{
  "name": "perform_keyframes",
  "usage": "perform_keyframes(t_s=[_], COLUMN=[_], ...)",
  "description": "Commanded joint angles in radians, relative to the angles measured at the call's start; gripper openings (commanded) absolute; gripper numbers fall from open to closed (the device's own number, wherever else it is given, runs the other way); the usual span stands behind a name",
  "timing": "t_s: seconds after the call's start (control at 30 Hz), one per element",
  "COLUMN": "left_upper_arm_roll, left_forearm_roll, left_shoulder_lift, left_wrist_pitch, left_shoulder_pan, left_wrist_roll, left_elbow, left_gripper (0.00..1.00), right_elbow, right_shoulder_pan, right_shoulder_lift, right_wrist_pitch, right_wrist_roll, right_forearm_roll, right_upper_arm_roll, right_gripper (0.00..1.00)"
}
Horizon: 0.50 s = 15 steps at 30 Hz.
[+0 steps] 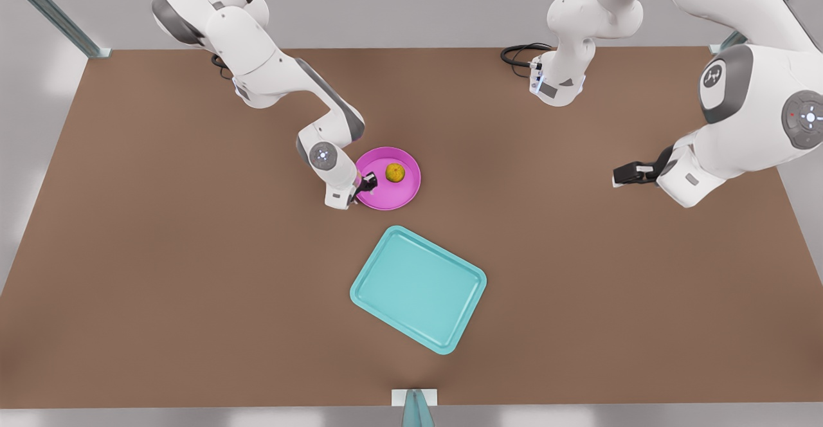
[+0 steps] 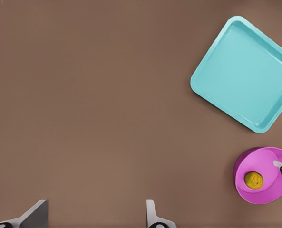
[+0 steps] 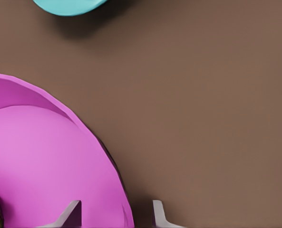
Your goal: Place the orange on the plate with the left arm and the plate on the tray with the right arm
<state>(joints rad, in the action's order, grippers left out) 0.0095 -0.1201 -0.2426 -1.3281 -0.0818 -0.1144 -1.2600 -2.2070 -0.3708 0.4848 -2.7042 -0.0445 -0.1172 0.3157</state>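
You see the small yellow-orange fruit (image 1: 395, 172) already resting on the round pink plate (image 1: 402, 195). The right pincer (image 1: 365, 184) straddles the plate's rim, fingers spread; the flat teal rectangular tray (image 1: 418, 289) lies near on the brown tabletop (image 1: 161, 253), toward the front view's bottom. The left pincer (image 1: 622, 175) waits spread, well apart.

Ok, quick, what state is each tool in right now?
Left tool: open, holding nothing.
Right tool: open, its fingers either side of the plate rim, not clamped.
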Motion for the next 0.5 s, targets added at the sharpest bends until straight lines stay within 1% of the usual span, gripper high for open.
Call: perform_keyframes(t_s=[0.0, 0.03, 0.1, 0.23, 0.3, 0.47], left_upper_arm_roll=[0.0, 0.0, 0.0, 0.0, 0.0, 0.0], left_forearm_roll=[0.0, 0.0, 0.0, 0.0, 0.0, 0.0], left_shoulder_lift=[0.0, 0.0, 0.002, 0.0, 0.0, -0.001], left_wrist_pitch=[-0.002, 0.0, 0.0, 0.001, 0.001, 0.0], left_shoulder_pan=[-0.001, -0.001, -0.001, -0.001, -0.001, -0.001], left_wrist_roll=[0.035, 0.035, 0.035, 0.035, 0.035, 0.035], left_elbow=[0.001, 0.001, 0.001, -0.001, 0.001, -0.001], left_gripper=[1.0, 1.0, 1.0, 1.0, 1.0, 1.0], right_elbow=[0.001, 0.004, 0.009, 0.015, 0.015, 0.026], right_shoulder_pan=[0.003, 0.004, 0.004, 0.006, 0.007, 0.015], right_shoulder_lift=[0.0, 0.0, 0.0, 0.005, 0.005, 0.0], right_wrist_pitch=[0.001, 0.001, 0.011, 0.012, 0.012, 0.035], right_wrist_roll=[0.006, 0.006, 0.005, 0.005, 0.005, 0.014], right_forearm_roll=[-0.001, -0.001, -0.002, -0.002, -0.001, -0.002], right_upper_arm_roll=[0.003, 0.008, 0.008, 0.008, 0.008, 0.011], right_gripper=[0.62, 0.54, 0.4, 0.26, 0.22, 0.21])
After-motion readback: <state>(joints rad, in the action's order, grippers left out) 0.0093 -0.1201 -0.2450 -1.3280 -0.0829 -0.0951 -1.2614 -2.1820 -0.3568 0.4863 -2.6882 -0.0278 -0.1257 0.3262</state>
